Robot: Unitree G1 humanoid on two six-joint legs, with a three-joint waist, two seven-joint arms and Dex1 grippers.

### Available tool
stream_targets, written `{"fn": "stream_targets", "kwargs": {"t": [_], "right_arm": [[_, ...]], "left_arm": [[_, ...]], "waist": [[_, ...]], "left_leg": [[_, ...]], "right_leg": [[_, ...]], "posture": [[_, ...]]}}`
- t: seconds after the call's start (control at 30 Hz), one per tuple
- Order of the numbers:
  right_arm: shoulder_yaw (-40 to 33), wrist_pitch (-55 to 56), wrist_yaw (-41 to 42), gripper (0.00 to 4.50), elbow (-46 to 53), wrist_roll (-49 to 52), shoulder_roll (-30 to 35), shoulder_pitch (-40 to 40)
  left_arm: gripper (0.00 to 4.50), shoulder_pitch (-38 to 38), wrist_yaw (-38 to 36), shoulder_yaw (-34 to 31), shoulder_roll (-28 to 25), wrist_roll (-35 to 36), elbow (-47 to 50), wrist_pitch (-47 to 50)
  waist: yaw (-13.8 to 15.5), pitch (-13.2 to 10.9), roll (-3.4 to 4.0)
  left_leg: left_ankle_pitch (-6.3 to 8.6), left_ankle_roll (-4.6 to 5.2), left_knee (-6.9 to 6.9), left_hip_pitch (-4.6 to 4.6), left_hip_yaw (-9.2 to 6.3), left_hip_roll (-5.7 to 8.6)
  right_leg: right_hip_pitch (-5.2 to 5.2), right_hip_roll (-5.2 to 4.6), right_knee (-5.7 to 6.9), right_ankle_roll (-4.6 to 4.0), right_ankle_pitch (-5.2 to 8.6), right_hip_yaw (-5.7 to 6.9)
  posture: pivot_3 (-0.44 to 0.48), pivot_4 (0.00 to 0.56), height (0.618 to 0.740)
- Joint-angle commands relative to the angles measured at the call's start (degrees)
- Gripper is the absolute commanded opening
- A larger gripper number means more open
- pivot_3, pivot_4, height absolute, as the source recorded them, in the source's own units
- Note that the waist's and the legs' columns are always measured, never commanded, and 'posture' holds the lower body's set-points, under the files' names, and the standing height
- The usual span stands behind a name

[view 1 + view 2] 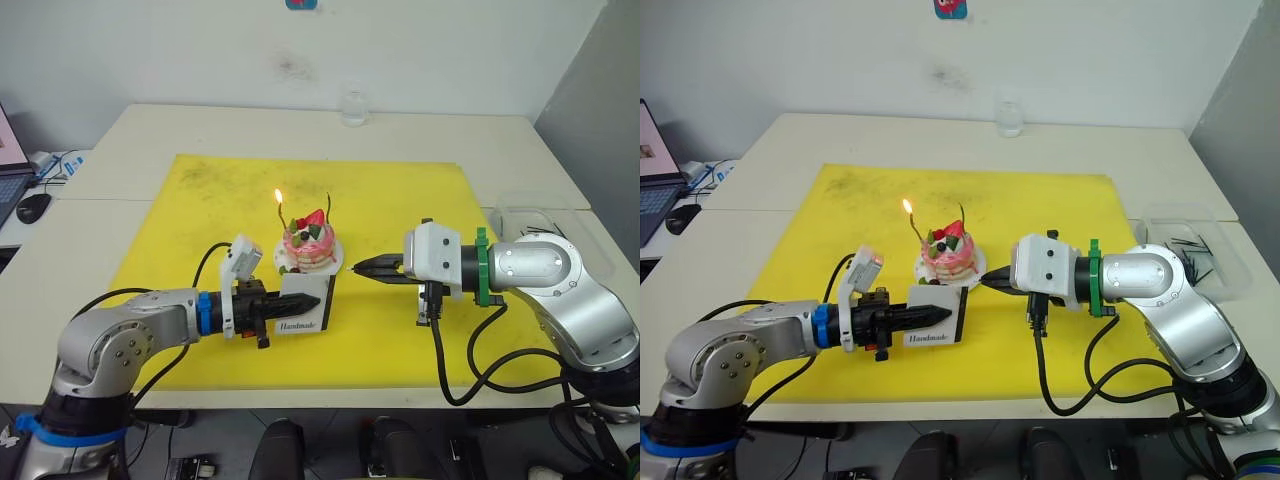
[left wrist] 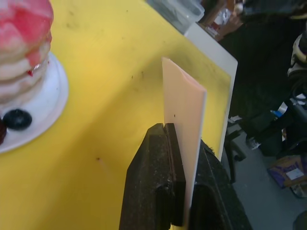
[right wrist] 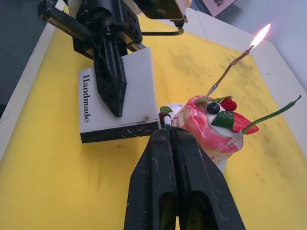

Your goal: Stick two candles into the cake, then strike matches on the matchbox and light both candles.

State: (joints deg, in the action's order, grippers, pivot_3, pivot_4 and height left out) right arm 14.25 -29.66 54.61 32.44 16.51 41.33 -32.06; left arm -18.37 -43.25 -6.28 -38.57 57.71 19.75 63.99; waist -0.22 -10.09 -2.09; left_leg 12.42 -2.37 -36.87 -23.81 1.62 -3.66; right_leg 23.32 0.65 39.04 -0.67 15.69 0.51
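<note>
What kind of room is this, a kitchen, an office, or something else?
Most likely an office or lab corner set up for robot trials, not a kitchen: plain pale tables pushed together against a bare wall, a laptop and mouse to one side, and a yellow mat laid as a work area.

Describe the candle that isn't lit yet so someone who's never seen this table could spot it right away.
Start at the yellow mat and find the small pink cake on a white plate near its middle. Two thin candles stand in it. The unlit one is greenish with a dark tip, on the right gripper's side; the pinkish one carries a flame.
</note>
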Motion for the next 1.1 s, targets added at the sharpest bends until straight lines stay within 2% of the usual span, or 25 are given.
{"fn": "stream_targets", "kwargs": {"t": [0.03,0.23,0.57,1.1], "right_arm": [[-3.33,0.83,-0.82,0.01,2.56,2.11,-0.60,1.78],[-7.83,-2.22,-2.40,0.01,5.23,8.36,-2.19,7.39],[-7.86,-3.95,-5.25,0.01,6.86,10.72,-2.91,9.21],[-1.89,0.50,-4.24,0.01,3.93,3.24,-1.29,8.61]], "left_arm": [[0.00,-3.40,1.90,-3.01,1.59,5.98,-2.52,3.93],[0.00,-7.61,2.76,-3.36,2.58,10.12,-6.59,7.96],[0.00,-9.50,3.36,-3.21,3.11,12.16,-7.76,10.09],[0.00,-9.79,5.08,-3.28,3.34,15.04,-7.18,10.78]], "waist": [[0.02,0.00,-0.01],[0.01,0.00,-0.01],[-0.08,0.00,-0.01],[-0.06,0.00,-0.01]], "left_leg": [[0.00,0.00,-0.01,0.00,0.00,0.00],[0.00,0.00,0.01,-0.01,-0.02,-0.01],[0.00,0.00,0.00,0.01,-0.04,-0.01],[0.00,0.00,0.00,0.01,-0.03,0.00]], "right_leg": [[0.00,0.00,0.00,0.00,0.00,0.00],[-0.01,0.02,0.00,0.01,0.00,0.00],[-0.01,0.04,0.03,0.00,0.00,0.01],[-0.01,0.04,0.01,0.01,0.00,-0.01]], "posture": [[0.000,0.150,0.740],[0.000,0.150,0.740],[0.000,0.150,0.740],[0.000,0.150,0.740]]}}
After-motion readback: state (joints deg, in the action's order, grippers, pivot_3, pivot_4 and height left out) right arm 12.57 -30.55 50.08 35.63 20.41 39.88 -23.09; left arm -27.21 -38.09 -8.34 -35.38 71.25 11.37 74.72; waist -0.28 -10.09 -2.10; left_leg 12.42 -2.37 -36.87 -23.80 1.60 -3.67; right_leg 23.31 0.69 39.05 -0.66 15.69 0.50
